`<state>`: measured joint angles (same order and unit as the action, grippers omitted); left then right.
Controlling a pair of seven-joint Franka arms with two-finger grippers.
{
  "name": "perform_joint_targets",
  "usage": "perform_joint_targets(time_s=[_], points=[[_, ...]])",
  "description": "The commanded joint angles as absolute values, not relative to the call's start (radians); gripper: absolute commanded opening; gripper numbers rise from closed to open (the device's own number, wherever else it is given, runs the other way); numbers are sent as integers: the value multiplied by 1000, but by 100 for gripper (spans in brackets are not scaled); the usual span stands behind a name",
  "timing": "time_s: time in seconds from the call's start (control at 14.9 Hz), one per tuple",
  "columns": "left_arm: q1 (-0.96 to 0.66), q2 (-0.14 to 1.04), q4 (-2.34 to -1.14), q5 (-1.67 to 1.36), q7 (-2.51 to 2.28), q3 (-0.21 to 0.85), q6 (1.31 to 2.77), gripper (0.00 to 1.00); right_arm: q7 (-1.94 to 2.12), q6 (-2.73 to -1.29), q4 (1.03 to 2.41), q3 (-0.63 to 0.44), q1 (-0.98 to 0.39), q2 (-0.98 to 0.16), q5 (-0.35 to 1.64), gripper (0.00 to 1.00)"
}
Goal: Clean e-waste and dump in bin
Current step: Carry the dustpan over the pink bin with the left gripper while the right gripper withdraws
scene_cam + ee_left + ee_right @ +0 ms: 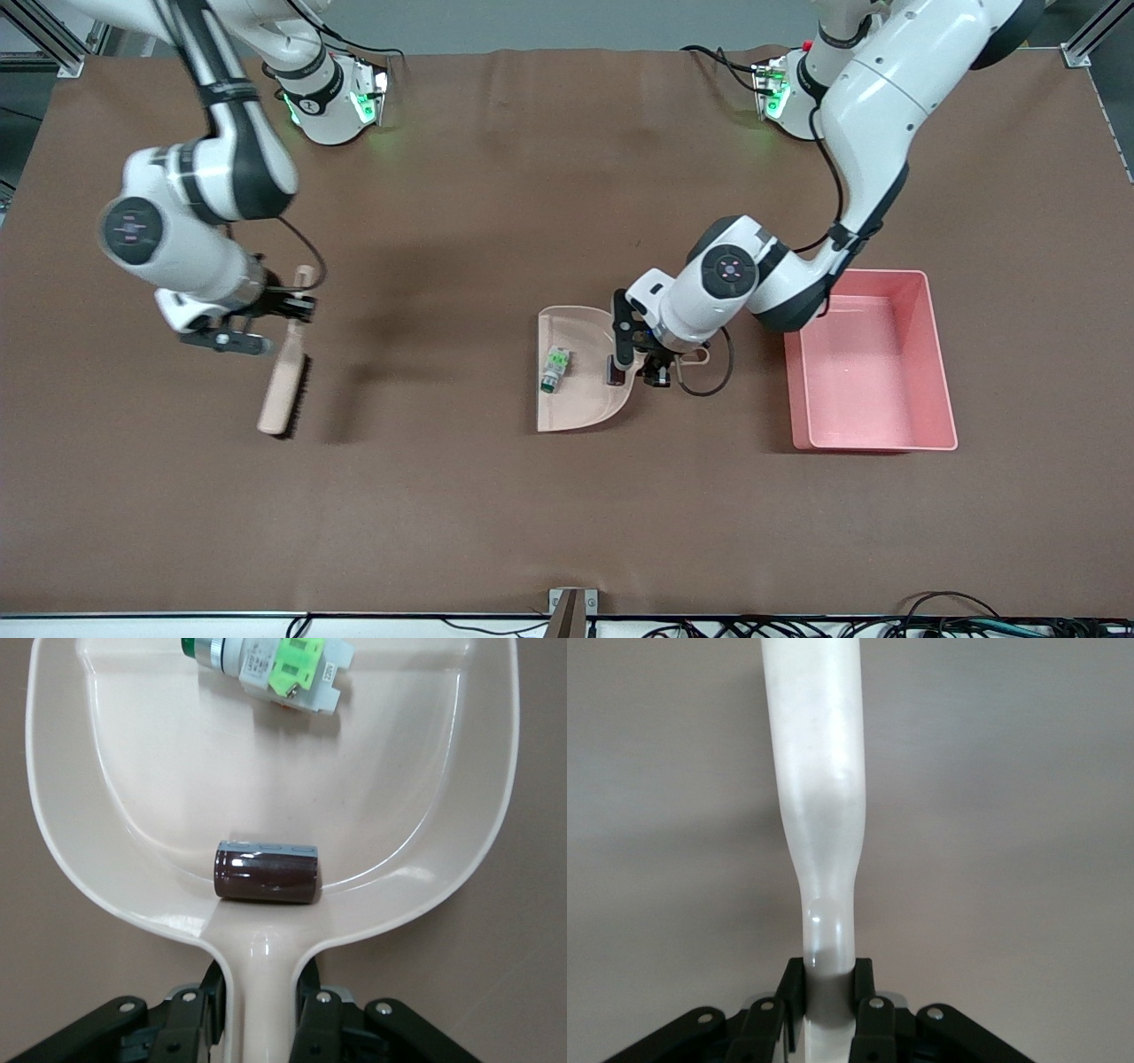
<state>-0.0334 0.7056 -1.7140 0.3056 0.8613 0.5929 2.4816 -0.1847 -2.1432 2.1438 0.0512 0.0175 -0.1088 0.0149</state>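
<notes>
Lying across the whole view, a brown table [496, 514], bearing everything else. Sitting on it toward the left arm's end, just beside the dustpan, the pink bin [930, 354], open side up and holding no scraps. Held up above the middle of the table, the beige dustpan [580, 408], with its handle pointing toward the bin. Reaching down to that handle, the left gripper [651, 368], with its fingers [213, 1001] pinching the dustpan handle from both sides. Hanging well apart from the dustpan, toward the right arm's end of the table, a beige brush [283, 390] with dark bristles along one edge, its shadow falling on the table between it and the dustpan. Holding the thin end of that brush, the right gripper [288, 306], with its fingers [793, 988] pressing tight on the handle from both sides. Resting inside the dustpan, both bits of e-waste. Lying on the pan floor nearer its open edge, the whitish scrap [555, 368] with bright green parts. Lying deeper in the dustpan, up against the curved wall next to the handle, the dark brown block [267, 872], a small round piece on its side with a grey band along its length.
</notes>
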Motion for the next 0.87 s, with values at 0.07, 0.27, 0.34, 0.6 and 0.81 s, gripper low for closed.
perform_joint_targets(time_s=[0.07, 0.27, 0.34, 0.6, 0.81], points=[[92, 715, -1698, 328, 905, 699, 2490, 9, -60, -2167, 2336, 74, 168, 21, 0, 0], [205, 692, -1703, 328, 971, 770, 2473, 9, -40, -2299, 2466, 75, 212, 17, -2, 0], [239, 678, -1704, 330, 1004, 781, 2458, 9, -38, -2360, 2502, 77, 207, 12, -2, 0], [454, 672, -1703, 328, 1112, 929, 2361, 9, -29, -2402, 2525, 78, 160, -29, -2, 0], [602, 672, -1700, 328, 1169, 1015, 2278, 9, -29, -2413, 2525, 78, 147, -40, -2, 0]])
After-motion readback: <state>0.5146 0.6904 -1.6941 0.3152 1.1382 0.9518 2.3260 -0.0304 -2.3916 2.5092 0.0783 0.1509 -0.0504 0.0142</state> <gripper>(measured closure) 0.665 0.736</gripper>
